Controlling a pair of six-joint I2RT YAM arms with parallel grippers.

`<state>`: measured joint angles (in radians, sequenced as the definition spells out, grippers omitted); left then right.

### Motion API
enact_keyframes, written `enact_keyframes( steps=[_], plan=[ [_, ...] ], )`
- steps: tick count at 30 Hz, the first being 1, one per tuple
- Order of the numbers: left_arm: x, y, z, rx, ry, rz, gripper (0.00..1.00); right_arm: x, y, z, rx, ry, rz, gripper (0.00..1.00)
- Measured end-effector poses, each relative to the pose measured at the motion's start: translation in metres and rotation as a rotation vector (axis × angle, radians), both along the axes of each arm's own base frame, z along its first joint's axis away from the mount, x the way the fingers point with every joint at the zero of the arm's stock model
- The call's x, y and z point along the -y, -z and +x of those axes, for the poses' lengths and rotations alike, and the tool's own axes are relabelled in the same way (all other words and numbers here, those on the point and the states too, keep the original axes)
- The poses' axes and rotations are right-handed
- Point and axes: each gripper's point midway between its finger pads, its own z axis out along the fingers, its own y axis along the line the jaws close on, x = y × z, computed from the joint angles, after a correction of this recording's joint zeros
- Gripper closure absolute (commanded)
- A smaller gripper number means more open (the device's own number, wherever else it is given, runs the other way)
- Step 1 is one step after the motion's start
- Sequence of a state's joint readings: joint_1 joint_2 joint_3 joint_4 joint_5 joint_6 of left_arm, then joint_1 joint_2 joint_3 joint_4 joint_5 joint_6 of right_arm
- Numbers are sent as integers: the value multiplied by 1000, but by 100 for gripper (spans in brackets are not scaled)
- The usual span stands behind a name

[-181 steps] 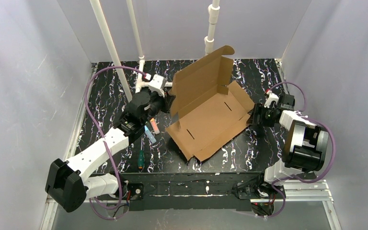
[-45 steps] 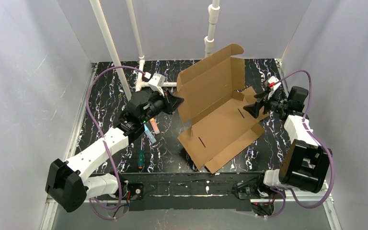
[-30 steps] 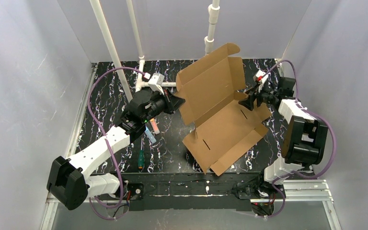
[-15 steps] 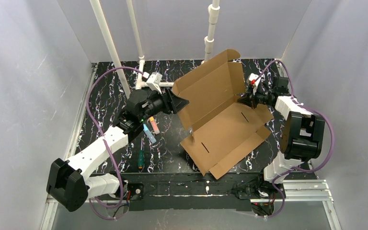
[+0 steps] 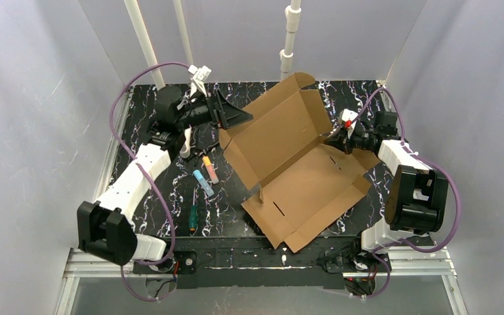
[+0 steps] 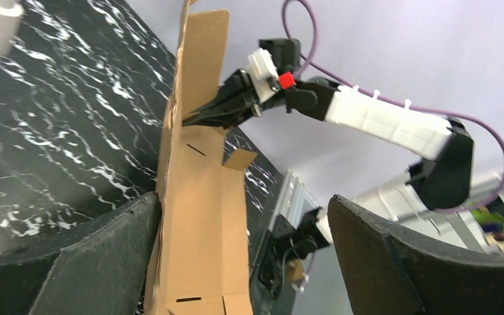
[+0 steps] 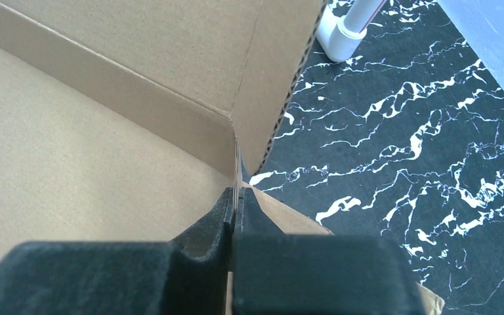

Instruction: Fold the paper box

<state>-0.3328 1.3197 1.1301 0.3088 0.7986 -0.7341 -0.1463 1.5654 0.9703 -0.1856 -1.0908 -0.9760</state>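
The paper box [image 5: 302,180] lies right of centre on the counter [image 5: 361,98]. Its near panel is flat, and its far panel stands tilted up towards the back left. The left gripper [image 5: 236,123] sits at the raised panel's left edge, which falls between its wide-spread fingers, close against one of them (contact cannot be told). The right gripper [image 5: 329,140] is at the box's right side, pinched onto a flap where the raised and flat panels meet. A few markers [image 5: 203,183] lie left of the box, and a screwdriver [image 5: 192,216] lies nearer the front edge. A pipe [image 5: 289,39] stands behind the box.
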Motion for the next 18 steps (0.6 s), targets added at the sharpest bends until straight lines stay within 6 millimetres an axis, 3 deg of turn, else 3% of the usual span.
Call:
enact_keyframes(
  steps=[3, 6, 10, 15, 18],
  plan=[
    [10, -3, 0, -27, 94, 0, 15, -1, 2, -5, 6, -23, -2, 99],
    [16, 4, -1, -82, 164, 10, 17, -2, 4, -9, 7, -37, -6, 99],
    [15, 19, -3, -167, 173, 78, 31, -3, 3, -11, 16, -52, -2, 99],
    [11, 27, -13, -201, 177, 132, 33, -4, 2, -12, 25, -61, 2, 99],
    [8, 32, -15, -207, 161, 151, 43, -4, 2, -12, 25, -64, 4, 99]
  ],
)
